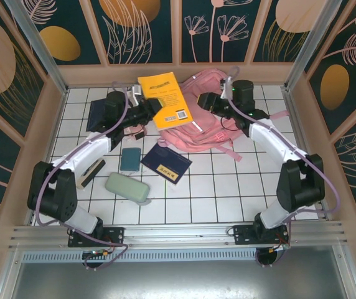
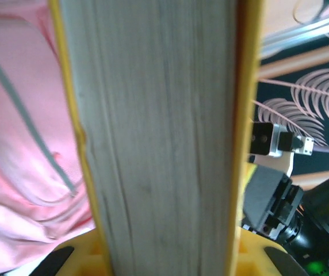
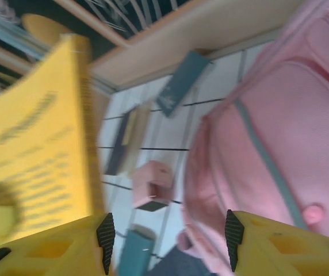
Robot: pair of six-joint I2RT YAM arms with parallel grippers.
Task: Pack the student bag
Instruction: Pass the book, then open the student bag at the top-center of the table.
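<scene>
Fingers of left gripper [image 1: 152, 114] clamped tight on yellow book [image 1: 165, 98], page edge filling the gap between them. Right gripper [image 3: 169, 241] fingers stand apart, nothing between them. Student bag [image 1: 206, 134] just ahead and right of right fingers; beside book at left fingers.
</scene>
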